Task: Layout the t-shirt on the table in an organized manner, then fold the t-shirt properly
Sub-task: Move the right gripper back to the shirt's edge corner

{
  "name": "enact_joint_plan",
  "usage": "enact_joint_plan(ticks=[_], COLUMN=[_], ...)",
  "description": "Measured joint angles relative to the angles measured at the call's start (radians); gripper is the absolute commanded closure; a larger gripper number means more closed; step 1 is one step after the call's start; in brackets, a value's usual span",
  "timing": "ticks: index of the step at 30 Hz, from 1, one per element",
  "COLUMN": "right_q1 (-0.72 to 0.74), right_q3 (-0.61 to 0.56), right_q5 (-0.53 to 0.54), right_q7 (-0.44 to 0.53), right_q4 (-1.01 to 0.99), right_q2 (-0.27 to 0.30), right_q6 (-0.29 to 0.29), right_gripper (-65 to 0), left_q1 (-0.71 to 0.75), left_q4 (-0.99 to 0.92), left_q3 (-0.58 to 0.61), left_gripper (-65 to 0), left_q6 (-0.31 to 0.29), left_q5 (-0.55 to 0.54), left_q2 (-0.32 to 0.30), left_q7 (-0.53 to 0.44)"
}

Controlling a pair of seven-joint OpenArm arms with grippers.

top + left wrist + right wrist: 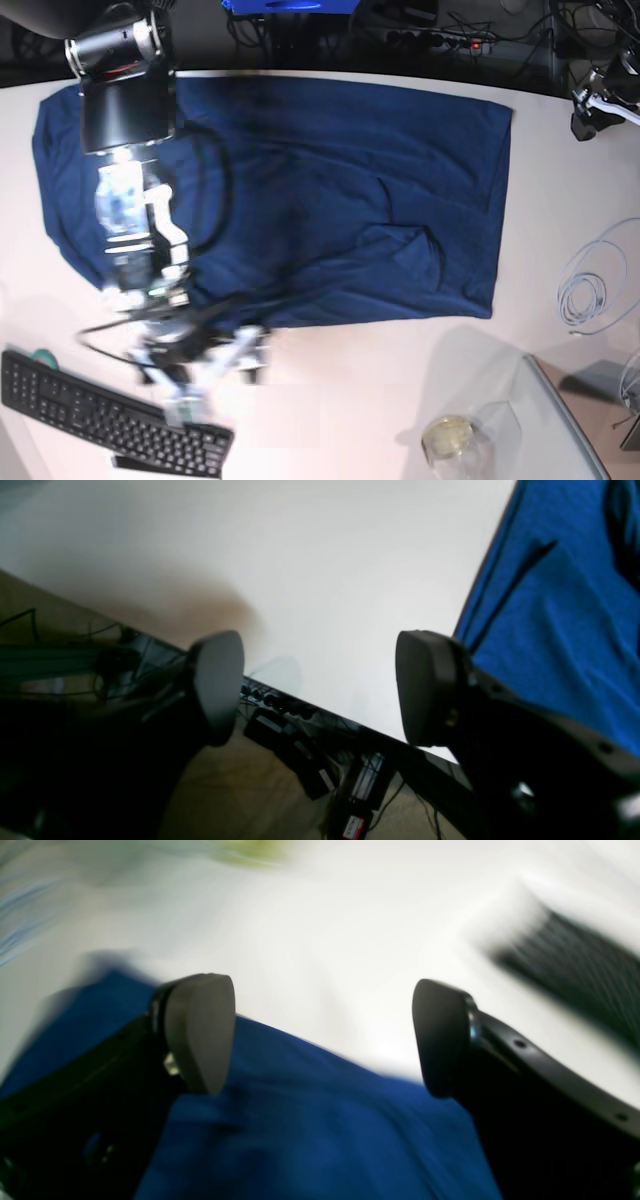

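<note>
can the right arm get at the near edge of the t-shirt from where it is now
Probably yes. The right gripper stands open right over the t-shirt edge, where blue cloth meets the white table, with nothing between them. The keyboard lies off to one side.

The right wrist view is smeared by motion blur: the t-shirt (310, 1120) below the fingers (200, 1030) and the keyboard (575, 970) beyond the right-hand one are streaked, and the table (340, 940) is washed out to glare. In the left wrist view the fingers (217, 685) are soft and dark, with a brownish shadow cast just above them. The base view is evenly lit, its right arm (150, 260) blurred
</note>
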Motion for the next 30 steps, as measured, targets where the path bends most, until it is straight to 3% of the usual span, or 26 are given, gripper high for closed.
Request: enact_joint_plan(ticks=[2,4,7,10,13,17,20,24,30], right_q1=[0.043,0.094,0.127,0.108,0.104,0.125,0.134,0.158,0.196], right_q3=[0.164,0.214,0.158,0.054,0.016,0.012,0.017,0.012,0.013], right_q5=[0.006,0.015,0.01,0.004,0.018,0.021,0.008,0.021,0.013], right_q7=[-0.079,-0.101,-0.095,-0.114,-0.111,-0.087,-0.083,0.023,0.075], right_q4=[-0.084,-0.192,-0.348,-0.412,-0.415,-0.417,-0.481,-0.611,-0.719], right_q2=[0.018,0.096,0.245,0.341,0.362,0.39,0.406,0.383,0.394], right_q6=[-0.001,0.017,0.006,0.034,0.153,0.209,0.21,0.215,0.215], right_gripper=[-50.7,-50.7,-50.7,-50.7,-50.7,-50.7,-50.7,-50.7,-49.1], left_q1=[0.001,-0.002,-0.016,-0.026,-0.026,-0.042,-0.049,-0.048,-0.045], left_q4=[0.0,0.0,0.0,0.001,0.001,0.001,0.001,0.001,0.001], left_q3=[-0.001,-0.002,-0.002,-0.001,-0.001,-0.002,0.0,-0.001,-0.001], left_gripper=[-45.1,-45.1,-45.1,-45.1,-45.1,-45.1,-45.1,-45.1,-45.1], left_q6=[0.0,0.0,0.0,0.0,0.0,0.0,0.0,0.0,0.0], left_q5=[-0.001,0.0,0.002,-0.003,0.0,0.005,0.005,0.006,0.005], left_q2=[-0.003,-0.003,-0.006,-0.006,-0.008,-0.009,-0.008,-0.008,-0.009], left_q7=[-0.002,-0.002,-0.001,-0.005,-0.005,0.001,-0.005,-0.002,-0.002])
